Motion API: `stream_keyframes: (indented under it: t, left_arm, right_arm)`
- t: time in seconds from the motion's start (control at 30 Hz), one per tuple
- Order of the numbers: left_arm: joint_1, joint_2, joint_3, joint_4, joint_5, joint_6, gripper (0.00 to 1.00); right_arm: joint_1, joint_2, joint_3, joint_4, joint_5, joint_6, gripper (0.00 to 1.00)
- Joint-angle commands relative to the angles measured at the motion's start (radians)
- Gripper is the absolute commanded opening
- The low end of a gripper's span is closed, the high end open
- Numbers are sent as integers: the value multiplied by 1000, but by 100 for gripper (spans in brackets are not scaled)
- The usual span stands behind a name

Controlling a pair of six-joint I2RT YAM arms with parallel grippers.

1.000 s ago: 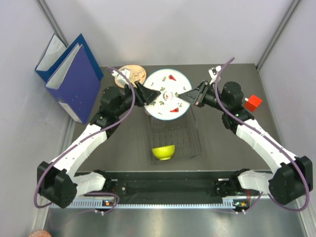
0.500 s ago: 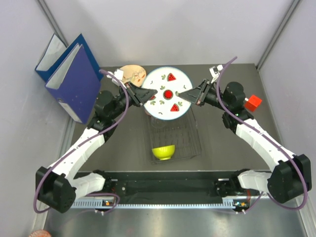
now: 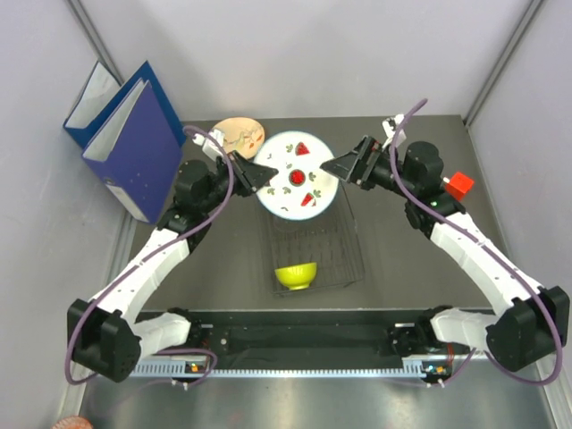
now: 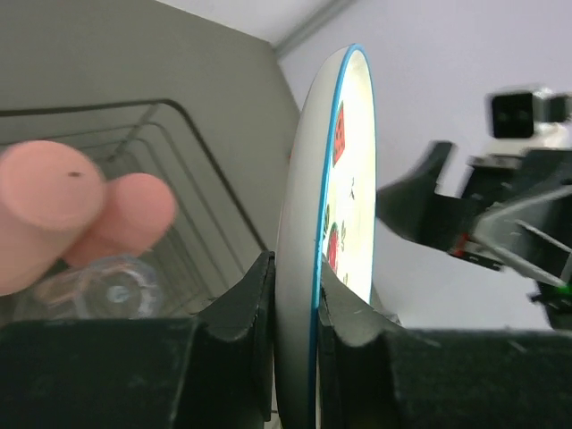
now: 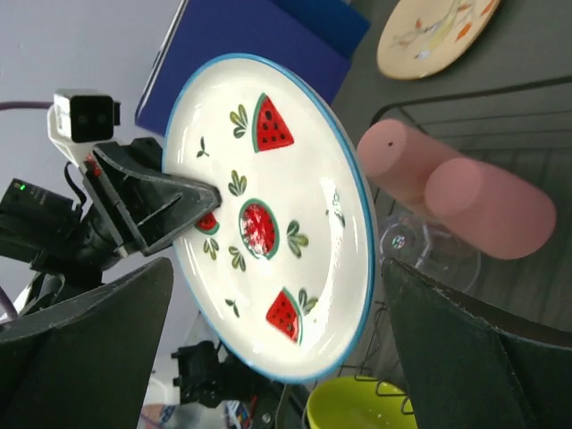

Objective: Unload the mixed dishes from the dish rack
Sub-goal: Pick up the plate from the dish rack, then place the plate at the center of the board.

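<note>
A white plate with red watermelon prints (image 3: pixel 298 176) hangs tilted above the far end of the black wire dish rack (image 3: pixel 353 259). My left gripper (image 3: pixel 264 175) is shut on its left rim; in the left wrist view both jaws clamp the blue-edged rim (image 4: pixel 308 223). My right gripper (image 3: pixel 344 167) stands open just off the plate's right edge, touching nothing. In the right wrist view the plate (image 5: pixel 268 214) faces the open right gripper (image 5: pixel 277 277). Two pink cups (image 5: pixel 429 179) (image 5: pixel 492 210), a clear glass (image 5: pixel 420 250) and a lime-yellow bowl (image 3: pixel 296 275) lie in the rack. A tan patterned plate (image 3: pixel 234 134) rests on the table.
A blue ring binder (image 3: pixel 130 143) stands at the far left, close to the tan plate. A small red cube (image 3: pixel 458 186) sits by the right arm. Grey walls close in the table at the back and on both sides.
My left gripper closed on the plate's left rim, then my right gripper opened and let go of the right rim. The plate has shifted slightly left.
</note>
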Motion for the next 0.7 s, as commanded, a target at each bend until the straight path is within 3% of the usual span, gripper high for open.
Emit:
stream_keyframes:
  t: [0.0, 0.23, 0.43, 0.67]
  left_arm:
    - [115, -2, 68, 21, -57, -46, 0]
    - [307, -10, 65, -36, -215, -132, 0]
    - [454, 52, 68, -7, -210, -200, 0]
    - [491, 184, 72, -57, -275, -158, 0]
  right_arm:
    - [-4, -100, 101, -56, 200, -86, 100]
    - [-3, -192, -9, -36, 276, -101, 100]
    - [-3, -232, -63, -29, 260, -115, 100]
    - [-3, -265, -129, -6, 251, -133, 100]
